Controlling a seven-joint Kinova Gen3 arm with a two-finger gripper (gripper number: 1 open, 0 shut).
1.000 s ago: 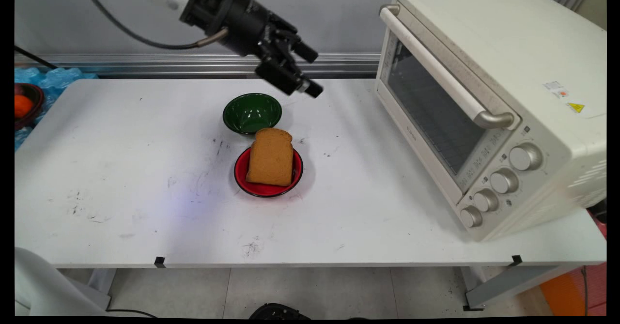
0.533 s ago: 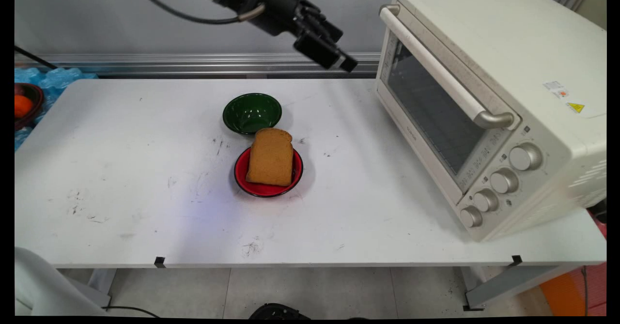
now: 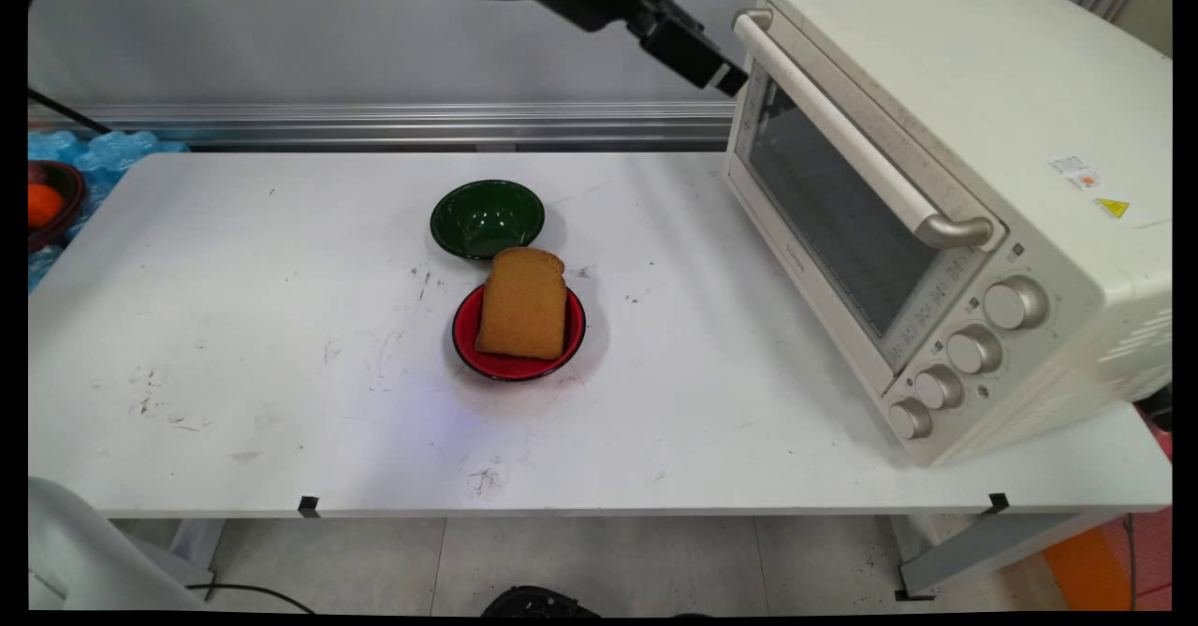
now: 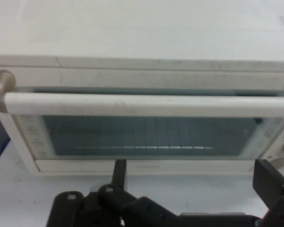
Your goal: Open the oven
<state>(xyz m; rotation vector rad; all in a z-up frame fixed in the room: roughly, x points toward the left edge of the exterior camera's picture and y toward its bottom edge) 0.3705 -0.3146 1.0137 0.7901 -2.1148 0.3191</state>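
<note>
Oven: the cream oven (image 3: 936, 74) stands on the right end of the table (image 3: 234, 327), turned so that its front faces the table's middle, which seems to keep it within the arm's reach.
Door: the glass door (image 3: 824, 205) is closed, with a dark, seemingly bare rack behind it in the hand view.
Handle: the long pale handle (image 3: 842, 125) runs across the top of the door on metal end brackets, standing clear of the glass, so there is room behind it.
Gripper: the black gripper (image 3: 723, 76) hangs high in the air just beside the handle's far end, apart from it and pointed at the oven's front.
Grip: released and holding nothing; in the hand view the two fingers (image 4: 119, 170) stand wide apart below the door, a spread that looks ample for the bar.
Knobs: four knobs (image 3: 973, 348) line the oven's near end, well apart from the gripper.
Bread: a brown slice of bread (image 3: 524, 306) lies flat on a red plate (image 3: 468, 345) near the table's middle, its top edge overhanging the rim because it is longer than the plate is wide.
Bowl: a green bowl (image 3: 487, 219) sits upright just behind the plate, nothing in it.
Left edge: an orange (image 3: 42, 203) rests in a dark dish beyond the table.
</note>
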